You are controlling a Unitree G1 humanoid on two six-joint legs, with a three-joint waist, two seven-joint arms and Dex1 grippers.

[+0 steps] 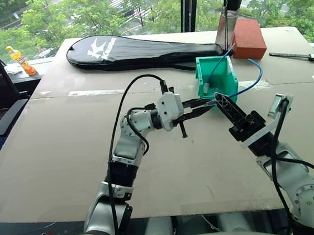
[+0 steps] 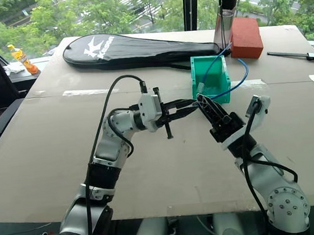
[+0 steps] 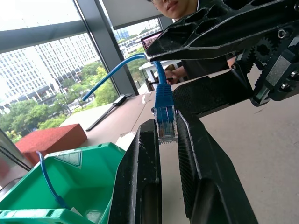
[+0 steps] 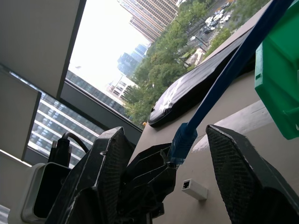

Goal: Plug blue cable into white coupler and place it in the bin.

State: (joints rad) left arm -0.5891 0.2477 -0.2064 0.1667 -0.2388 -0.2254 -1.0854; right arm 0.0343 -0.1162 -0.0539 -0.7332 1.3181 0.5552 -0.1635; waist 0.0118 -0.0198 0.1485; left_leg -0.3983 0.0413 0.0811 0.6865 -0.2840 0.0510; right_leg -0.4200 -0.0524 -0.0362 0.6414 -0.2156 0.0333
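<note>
Your left gripper (image 3: 166, 128) is clenched on the blue cable (image 3: 164, 100): the clear plug sits squeezed between its two fingers, just in front of the bin (image 1: 204, 79), on the side nearer to you and raised above the table. From the plug the cable leads away toward the bin and bends around its right side. Notice the long axis of the plug. It lies across the left fingers, and the clear tip looks down toward the table, not outward. Your right gripper (image 4: 168, 133) is released and grasps nothing; its fingers stand wide apart on both sides of the left fingertips and the plug, and I see a gap on each side. The white coupler (image 4: 195, 189) stands upright on the table before the bin, lower than both grippers and apart from them. One short face with a dark socket is turned toward the right wrist. I judge that the coming move depends on this relation: the coupler is below the hands, and the left hand is the better one to take it, once the free right hand has the plug. Then the socket must meet the plug tip, which now is in plain view between the left fingertips.
</note>
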